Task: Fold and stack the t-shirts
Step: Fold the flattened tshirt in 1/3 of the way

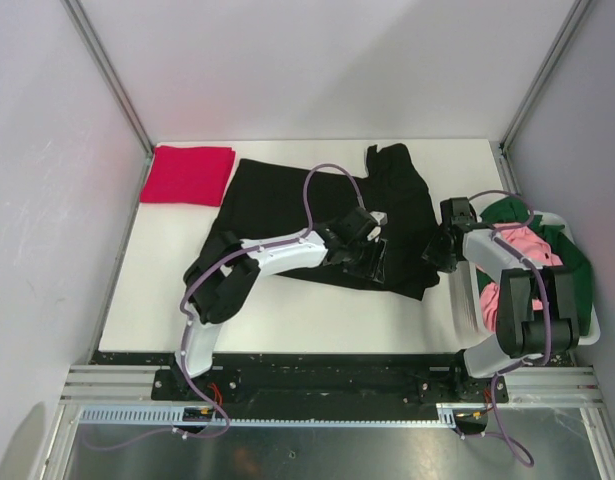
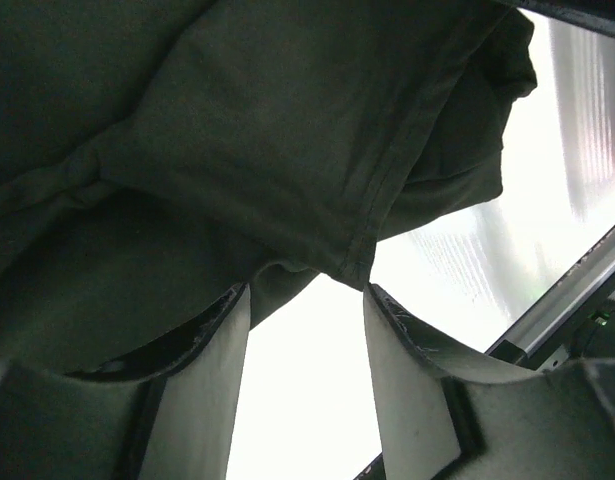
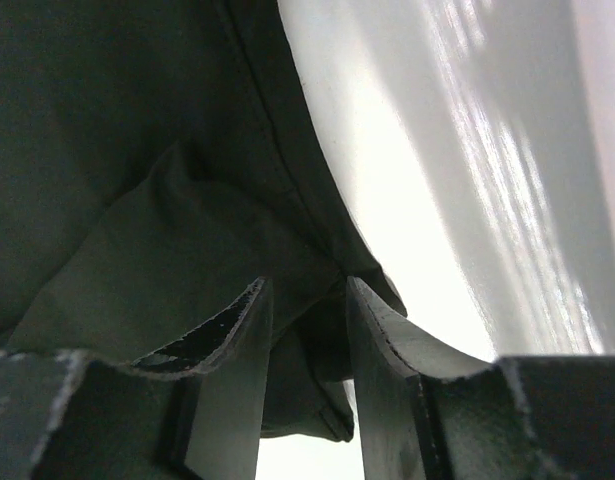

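Observation:
A black t-shirt [image 1: 287, 195] lies spread out on the white table [image 1: 287, 320], with a bunched part at the back right. My left gripper [image 1: 365, 262] is at its near hem. In the left wrist view it [image 2: 307, 290] is open, the hem of the black shirt [image 2: 237, 130] at its fingertips and bare table showing in the gap. My right gripper [image 1: 434, 252] is at the shirt's right edge. In the right wrist view it [image 3: 305, 280] is open, with a fold of the black shirt [image 3: 117, 150] between its fingers. A crimson red t-shirt [image 1: 187, 175] lies folded at the back left.
A white plastic basket [image 1: 465, 300] stands at the right edge beside the right arm, holding the pink t-shirt [image 1: 527, 243] and the dark green t-shirt [image 1: 572, 262]. Grey walls with metal frame posts close in the table on three sides.

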